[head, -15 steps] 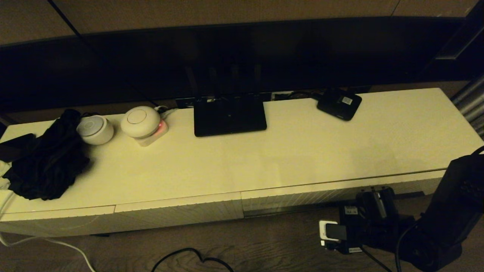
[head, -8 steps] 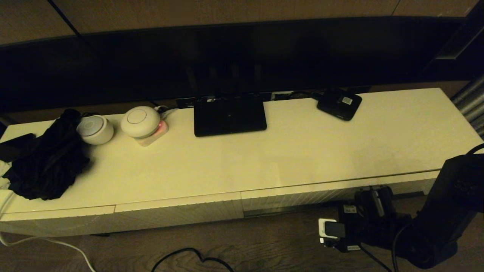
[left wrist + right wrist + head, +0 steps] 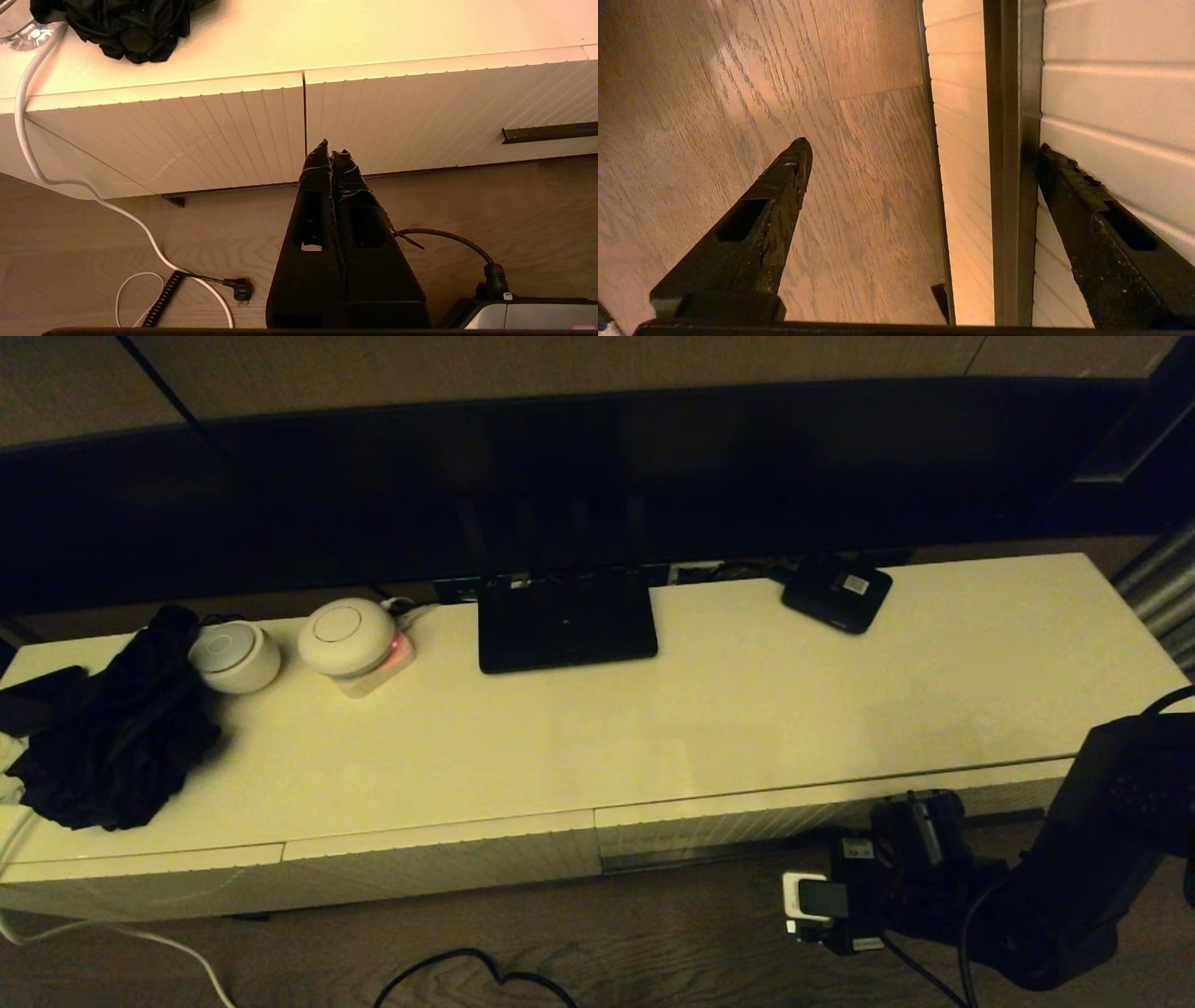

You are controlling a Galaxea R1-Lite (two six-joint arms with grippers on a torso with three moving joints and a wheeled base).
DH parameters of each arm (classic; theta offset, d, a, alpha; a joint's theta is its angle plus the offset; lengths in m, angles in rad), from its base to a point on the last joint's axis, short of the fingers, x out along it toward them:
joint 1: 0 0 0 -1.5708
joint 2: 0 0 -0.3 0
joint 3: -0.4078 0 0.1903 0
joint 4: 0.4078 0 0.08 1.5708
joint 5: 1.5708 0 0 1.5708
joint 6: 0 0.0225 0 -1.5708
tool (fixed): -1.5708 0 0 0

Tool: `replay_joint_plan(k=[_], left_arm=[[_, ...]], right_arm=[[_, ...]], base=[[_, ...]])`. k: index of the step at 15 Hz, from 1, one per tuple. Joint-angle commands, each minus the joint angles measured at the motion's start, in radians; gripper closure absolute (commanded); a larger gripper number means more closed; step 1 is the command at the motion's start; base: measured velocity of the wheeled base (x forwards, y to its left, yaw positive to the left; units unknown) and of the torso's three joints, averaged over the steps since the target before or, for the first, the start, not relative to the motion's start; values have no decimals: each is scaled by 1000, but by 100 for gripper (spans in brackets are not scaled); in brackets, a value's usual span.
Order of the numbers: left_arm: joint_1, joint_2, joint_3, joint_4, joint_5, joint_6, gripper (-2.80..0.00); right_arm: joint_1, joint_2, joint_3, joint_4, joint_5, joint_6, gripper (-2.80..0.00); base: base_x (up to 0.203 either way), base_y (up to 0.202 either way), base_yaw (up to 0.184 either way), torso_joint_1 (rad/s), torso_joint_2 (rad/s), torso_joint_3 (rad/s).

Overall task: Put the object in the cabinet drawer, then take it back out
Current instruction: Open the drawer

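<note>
A long cream-white cabinet (image 3: pixel 653 709) fills the head view, its widest ribbed drawer (image 3: pixel 822 812) on the robot's right sitting closed beneath the top edge, while the right gripper (image 3: pixel 910 826) hangs low in front of that drawer face, just above the wood floor (image 3: pixel 653 933). The right wrist view supplies what the head camera cannot: the jaws stand wide apart and hold nothing, one finger (image 3: pixel 770 200) over the floorboards and the other (image 3: pixel 1087 210) against the ribbed front, with the dark handle bar (image 3: pixel 1011 163) running between them. The left gripper (image 3: pixel 332 154) is out of the head view altogether; its own wrist camera shows its fingers pressed together and empty, parked low before the seam between the two shorter drawer fronts (image 3: pixel 210 135), with a white cable (image 3: pixel 84 186) trailing across the floor beside it. The head view takes in the cabinet top: a crumpled black cloth (image 3: pixel 112 728) at the far left, two round white devices (image 3: pixel 345 635) near it, a flat black router (image 3: pixel 565 621) at the middle back and a small black square device with a white label (image 3: pixel 837 591) further right. The task does not say which object is meant, so its whereabouts cannot be told.
</note>
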Motion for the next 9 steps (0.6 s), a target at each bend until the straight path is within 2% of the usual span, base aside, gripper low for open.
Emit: replay_joint_plan(k=[1, 9], left_arm=[[0, 0, 3, 0, 0, 0, 0], [0, 0, 3, 0, 0, 0, 0]], right_arm=[[0, 18, -4, -9, 2, -7, -280], [5, -6, 68, -11, 5, -9, -280]], base=[[0, 0, 0, 0, 0, 0], [0, 0, 0, 0, 0, 0]])
